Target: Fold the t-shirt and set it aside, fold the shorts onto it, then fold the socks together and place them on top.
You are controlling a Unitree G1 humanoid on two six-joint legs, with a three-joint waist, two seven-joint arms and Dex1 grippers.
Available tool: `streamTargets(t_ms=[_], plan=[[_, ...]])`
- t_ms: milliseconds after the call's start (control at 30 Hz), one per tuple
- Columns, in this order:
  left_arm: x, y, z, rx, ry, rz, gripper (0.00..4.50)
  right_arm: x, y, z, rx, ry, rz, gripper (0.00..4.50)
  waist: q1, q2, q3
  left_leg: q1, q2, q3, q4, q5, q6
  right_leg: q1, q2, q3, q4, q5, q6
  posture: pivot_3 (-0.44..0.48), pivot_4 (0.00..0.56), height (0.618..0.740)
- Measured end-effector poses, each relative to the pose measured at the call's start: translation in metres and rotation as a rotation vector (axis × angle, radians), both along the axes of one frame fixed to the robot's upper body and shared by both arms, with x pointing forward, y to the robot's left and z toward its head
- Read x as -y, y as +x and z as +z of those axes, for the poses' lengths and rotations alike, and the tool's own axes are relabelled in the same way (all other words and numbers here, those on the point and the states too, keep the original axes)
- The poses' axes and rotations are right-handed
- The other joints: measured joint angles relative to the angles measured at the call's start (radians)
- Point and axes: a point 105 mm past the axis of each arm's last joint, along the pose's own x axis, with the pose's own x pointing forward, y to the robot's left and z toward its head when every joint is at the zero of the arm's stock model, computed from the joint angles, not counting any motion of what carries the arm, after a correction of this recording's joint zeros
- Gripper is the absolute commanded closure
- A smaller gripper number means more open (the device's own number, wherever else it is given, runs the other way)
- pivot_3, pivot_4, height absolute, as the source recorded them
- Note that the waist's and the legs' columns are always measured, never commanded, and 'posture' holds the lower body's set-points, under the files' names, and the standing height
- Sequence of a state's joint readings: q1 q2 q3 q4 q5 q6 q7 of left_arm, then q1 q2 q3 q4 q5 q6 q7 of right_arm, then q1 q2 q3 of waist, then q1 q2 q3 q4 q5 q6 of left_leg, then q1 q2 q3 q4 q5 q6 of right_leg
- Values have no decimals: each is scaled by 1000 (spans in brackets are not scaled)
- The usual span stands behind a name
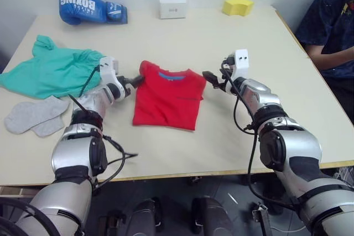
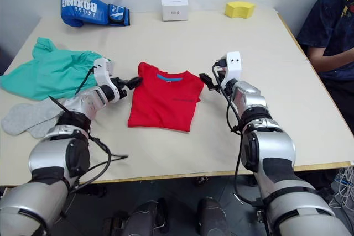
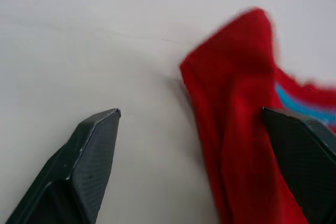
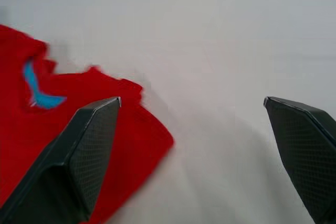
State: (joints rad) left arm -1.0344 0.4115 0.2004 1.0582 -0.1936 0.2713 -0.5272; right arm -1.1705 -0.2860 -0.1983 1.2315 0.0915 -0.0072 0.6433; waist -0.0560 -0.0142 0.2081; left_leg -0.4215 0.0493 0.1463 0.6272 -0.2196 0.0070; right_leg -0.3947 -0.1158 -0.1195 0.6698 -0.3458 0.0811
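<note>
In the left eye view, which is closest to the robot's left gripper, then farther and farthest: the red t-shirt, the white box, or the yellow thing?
From the left gripper:
1. The t-shirt, right beside it, mid-table.
2. The white box, at the table's far edge.
3. The yellow thing, far edge, toward the robot's right.

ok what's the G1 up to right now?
Laundry folding. The t-shirt lies folded into a rectangle mid-table. The left gripper and right gripper are both open at its top corners, holding nothing. The shorts lie unfolded and the socks flat, both on the robot's left. A boxing glove, a white box and a yellow block sit along the far edge.
</note>
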Motion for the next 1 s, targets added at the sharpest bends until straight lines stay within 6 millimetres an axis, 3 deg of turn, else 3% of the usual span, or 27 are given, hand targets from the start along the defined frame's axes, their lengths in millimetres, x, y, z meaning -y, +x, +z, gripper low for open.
streamTargets(t_ms=[167, 267, 367, 500, 633, 767, 867, 1000], plan=[[-3, -31, 1, 235, 232, -223, 0, -9, -33, -17, 180, -206, 267, 22, -3, 0, 0, -1, 3, 1, 0, -1, -1, -2, 1, 4, 0, 0, 0, 0, 150, 740], [-2, -66, 14, 414, 369, -422, 0, -20, -67, -26, 293, -320, 443, 22, -2, 0, 0, 0, 5, 1, 0, -2, -2, -2, 2, 6, 1, 0, 0, 0, 150, 740], [-4, -97, 2, 453, 453, -570, 0, -43, -106, -40, 368, -385, 604, 22, 0, 0, 0, 1, 7, 1, 2, -3, -2, -2, 2, 6, -1, 0, 0, 0, 150, 740], [1, -113, -9, 450, 476, -661, 0, -67, -134, -51, 398, -432, 697, 22, 10, -1, -1, 1, 7, 1, 5, -3, -1, -1, 1, 6, -1, 0, -1, 0, 150, 740], [5, -112, -21, 456, 597, -682, 0, -80, -140, -64, 427, -542, 703, 22, 25, -2, -1, 1, 6, 1, 5, -3, 0, -2, 1, 6, -1, 0, -1, 0, 150, 740], [4, -102, -32, 403, 652, -660, 0, -82, -134, -68, 465, -609, 667, 948, 29, -3, -2, 1, 6, 1, 5, -3, 0, -1, 1, 5, -1, 0, -1, 0, 150, 740], [8, -95, -32, 403, 677, -665, 638, -80, -128, -71, 474, -646, 636, 2016, 29, -4, -3, 3, 6, 1, 6, -3, 0, 1, 1, 4, 0, 0, -1, 0, 150, 740], [13, -91, -35, 397, 693, -686, 1901, -72, -122, -74, 471, -673, 606, 3451, 30, -5, -4, 4, 6, 1, 6, -3, 0, 2, 1, 4, 0, 0, -1, 0, 150, 740]])
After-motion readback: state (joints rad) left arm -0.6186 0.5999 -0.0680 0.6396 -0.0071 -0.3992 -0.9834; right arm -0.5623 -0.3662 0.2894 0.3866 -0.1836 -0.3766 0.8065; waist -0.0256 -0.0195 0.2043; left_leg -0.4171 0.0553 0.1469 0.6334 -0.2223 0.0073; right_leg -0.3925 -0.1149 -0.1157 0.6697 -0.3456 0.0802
